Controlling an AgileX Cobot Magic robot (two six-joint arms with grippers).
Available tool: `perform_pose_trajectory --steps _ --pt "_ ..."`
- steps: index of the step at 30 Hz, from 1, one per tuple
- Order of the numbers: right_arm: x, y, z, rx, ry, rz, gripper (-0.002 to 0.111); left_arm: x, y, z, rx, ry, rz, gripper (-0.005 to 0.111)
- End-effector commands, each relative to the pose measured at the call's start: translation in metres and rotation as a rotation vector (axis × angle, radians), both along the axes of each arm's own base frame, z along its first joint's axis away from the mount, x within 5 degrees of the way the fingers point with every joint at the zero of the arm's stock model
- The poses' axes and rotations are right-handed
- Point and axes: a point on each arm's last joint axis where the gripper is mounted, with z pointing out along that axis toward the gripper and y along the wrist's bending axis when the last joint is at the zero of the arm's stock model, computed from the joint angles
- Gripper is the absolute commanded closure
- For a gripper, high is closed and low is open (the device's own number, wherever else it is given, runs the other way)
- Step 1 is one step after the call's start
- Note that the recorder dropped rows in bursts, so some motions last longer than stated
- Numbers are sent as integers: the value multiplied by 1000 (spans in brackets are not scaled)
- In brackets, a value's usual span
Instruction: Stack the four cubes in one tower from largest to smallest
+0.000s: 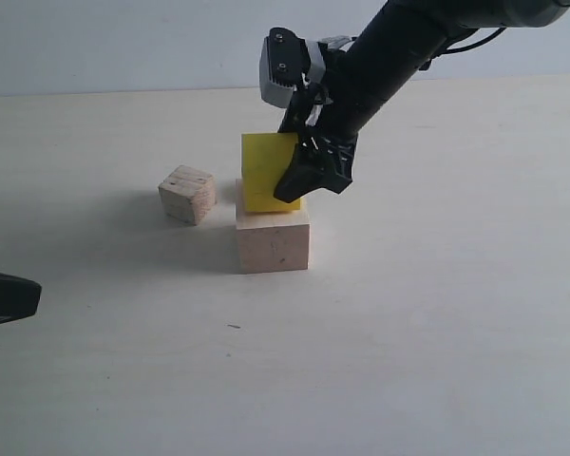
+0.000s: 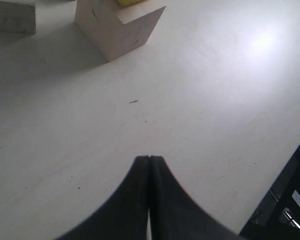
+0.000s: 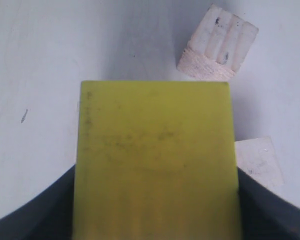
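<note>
**A:** Cubes first: how many do you count?

**B:** Three. One pale cube [image 1: 273, 244], one yellow cube [image 1: 266, 169] and one small wooden cube [image 1: 187, 194], all on or over a light table [image 1: 437, 313].

**A:** And grippers?

**B:** Two. The right gripper [image 1: 299, 180] reaches down from the upper right of the exterior view. The left gripper [image 2: 149, 161] sits low at that view's left edge, well apart from the cubes.

**A:** What does the pale one look like?

**B:** It is the biggest of the three, pinkish raw wood with a few dark specks on its front face. It stands flat on the table near the middle.

**A:** The yellow one?

**B:** Bright and smooth, with faint dark smudges on the face the right wrist camera sees. It is smaller than the pale cube and sits at that cube's top, toward the left rear. A corner of pale wood shows past one side. I cannot tell whether it rests there or is held just clear.

**A:** The small one?

**B:** Beige-brown, with grooved grain and a couple of dark marks on top. It stands on the table just left of the pale cube, apart from it and turned slightly.

**A:** How do the grippers stand?

**B:** The right gripper's fingers [image 3: 270, 220] press against two opposite sides of the yellow cube, clamped on it. The left gripper's fingertips are pressed together.
</note>
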Motion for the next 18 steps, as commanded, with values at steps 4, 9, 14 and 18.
perform_pose_trajectory --steps 4,9,14,18 --pt "-3 0 1 3 31 13 59 1 -1 2 -5 -4 -5 107" --pt "-2 0 1 2 23 11 59 1 -1 2 -5 -4 -5 107" --pt "-2 0 1 1 15 7 54 1 -1 2 -5 -4 -5 107" --pt "-1 0 1 2 8 3 49 1 -1 2 -5 -4 -5 107"
